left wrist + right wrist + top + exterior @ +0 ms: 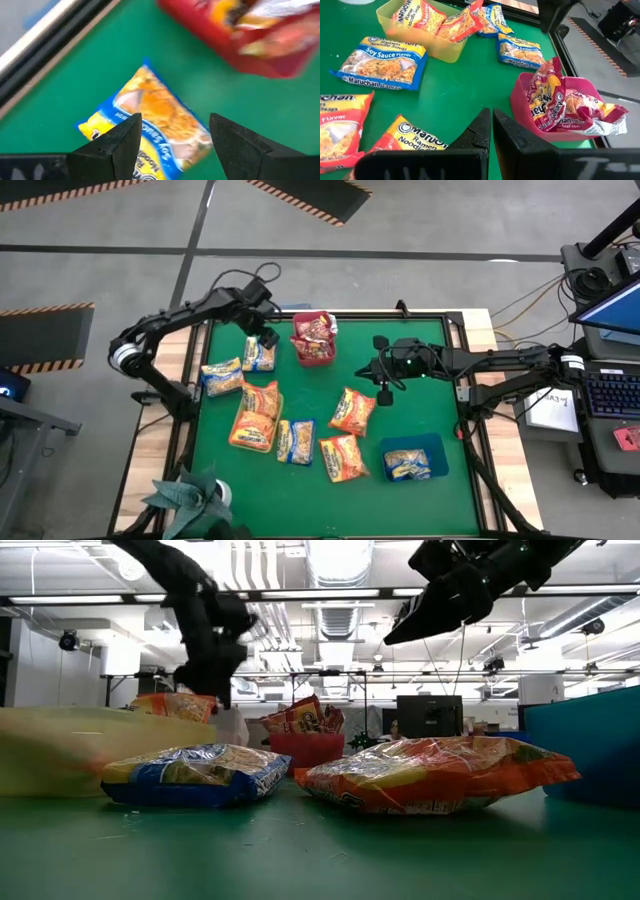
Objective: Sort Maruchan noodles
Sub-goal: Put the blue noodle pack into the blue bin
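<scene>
Green matting covered the bench (420, 500), and the Maruchan noodles were scattered over its middle and left part. At the far side a red tray (314, 350) stood with dark red packets (314, 330) sticking up out of it. A yellow tray (255, 420) on the left carried orange packets (417, 15), and a blue tray (413, 457) near the front right held one blue-and-yellow packet (407, 465). Loose on the mat lay two orange packets (351, 411) near the centre, a blue-and-yellow packet (296, 441) between the yellow tray and them, and another (221, 376) at the left edge.

Over the far left corner the left end effector (172, 135) hung with its fingers (120, 142) spread apart, released, well above a blue-and-yellow soy sauce packet (150, 120) that lay flat on the mat just beside the red tray; the fingers did not touch it. Above the middle of the bench the right end effector (491, 127) hovered, its fingers clenched together on nothing.
</scene>
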`<state>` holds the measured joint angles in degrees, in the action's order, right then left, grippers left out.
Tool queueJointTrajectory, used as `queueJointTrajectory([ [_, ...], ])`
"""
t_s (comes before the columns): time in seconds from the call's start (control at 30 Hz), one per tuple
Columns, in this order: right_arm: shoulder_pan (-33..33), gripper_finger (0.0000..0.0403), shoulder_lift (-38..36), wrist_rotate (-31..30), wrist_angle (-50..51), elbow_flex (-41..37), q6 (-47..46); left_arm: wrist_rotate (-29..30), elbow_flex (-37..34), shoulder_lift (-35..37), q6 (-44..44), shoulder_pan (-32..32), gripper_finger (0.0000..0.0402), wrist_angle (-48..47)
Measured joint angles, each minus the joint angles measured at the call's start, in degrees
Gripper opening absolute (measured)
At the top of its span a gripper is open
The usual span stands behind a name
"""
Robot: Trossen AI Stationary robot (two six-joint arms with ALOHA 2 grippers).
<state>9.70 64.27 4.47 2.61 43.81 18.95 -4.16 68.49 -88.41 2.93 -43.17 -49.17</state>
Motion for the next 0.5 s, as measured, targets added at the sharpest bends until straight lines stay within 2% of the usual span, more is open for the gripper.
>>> queueJointTrajectory([
  [0.13, 0.1, 0.0009, 0.0, 0.0, -0.8, 0.0, -2.5, 0.1, 0.2, 6.6, -1.2, 5.8, 0.0215, 1.8],
  [0.23, 0.1, 0.0009, 0.0, -0.2, -3.1, 0.0, -5.7, 0.0, -2.3, 13.1, -4.1, 10.1, 0.0215, 3.6],
  [0.37, 0.3, 0.0009, 1.2, -5.0, -9.5, 0.0, -12.1, 0.2, -9.6, 23.0, -9.6, 16.7, 0.0215, 10.2],
  [0.5, 1.4, 0.0009, 4.9, -6.1, -13.5, 1.9, -13.9, 0.0, -20.0, 32.0, -11.3, 22.4, 0.0215, 25.7],
])
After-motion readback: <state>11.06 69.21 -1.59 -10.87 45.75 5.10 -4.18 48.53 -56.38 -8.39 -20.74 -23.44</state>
